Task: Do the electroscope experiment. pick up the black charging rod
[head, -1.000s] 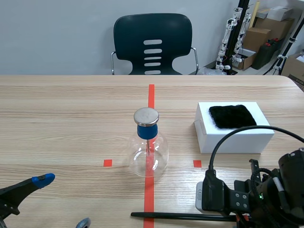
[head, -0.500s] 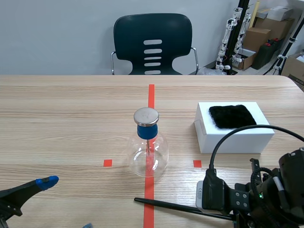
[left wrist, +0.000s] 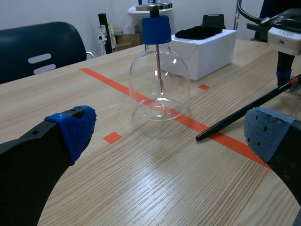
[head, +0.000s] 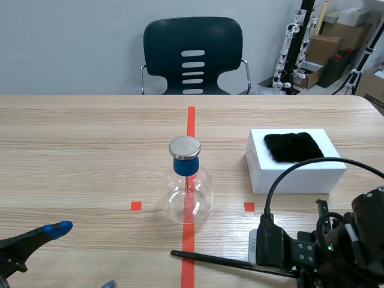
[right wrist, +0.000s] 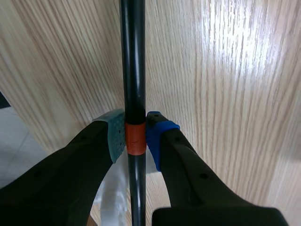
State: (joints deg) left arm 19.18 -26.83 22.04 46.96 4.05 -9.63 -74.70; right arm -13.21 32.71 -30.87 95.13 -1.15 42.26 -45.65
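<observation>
The rod [right wrist: 133,70] held in the right gripper [right wrist: 135,133] looks like smooth, glossy black plastic. Under it, the table [right wrist: 211,70] is pale wood grain with a light sheen.

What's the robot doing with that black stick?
The right arm's fingers are shut on the black rod, right at its orange band. The rod stretches out in front of the glass flask with the blue stopper. The left arm's fingers stand open nearby, holding nothing. A black cloth lies on the white box.
</observation>
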